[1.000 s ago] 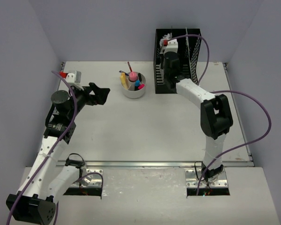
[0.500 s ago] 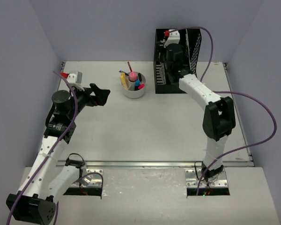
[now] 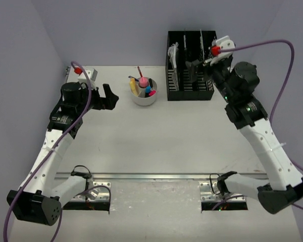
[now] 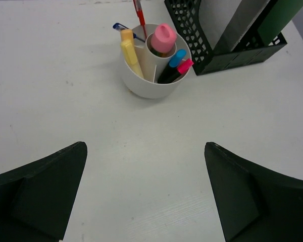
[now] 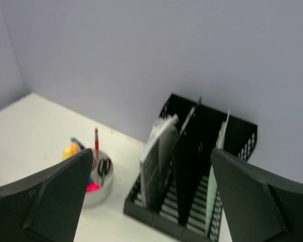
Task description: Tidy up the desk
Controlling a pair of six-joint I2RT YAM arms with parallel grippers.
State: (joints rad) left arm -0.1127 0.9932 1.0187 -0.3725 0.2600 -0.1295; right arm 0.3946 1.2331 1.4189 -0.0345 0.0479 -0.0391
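Right gripper (image 3: 197, 69) has been lifted out of the file rack (image 3: 191, 86), jaws now spread wide, empty. Left gripper (image 3: 111, 97) is held fully parted well above the desk (image 3: 161, 136), cup (image 3: 144, 97) ahead. The desk's silver rail (image 3: 156, 176) is shown only from above.

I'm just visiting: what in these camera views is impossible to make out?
Top view: the pens in the white cup are too small to identify.
Left wrist view: the cup's wall hides the pens' lower ends; the upper edge cuts off the black file rack.
Right wrist view: blur smears the papers in the rack; nothing is readable.
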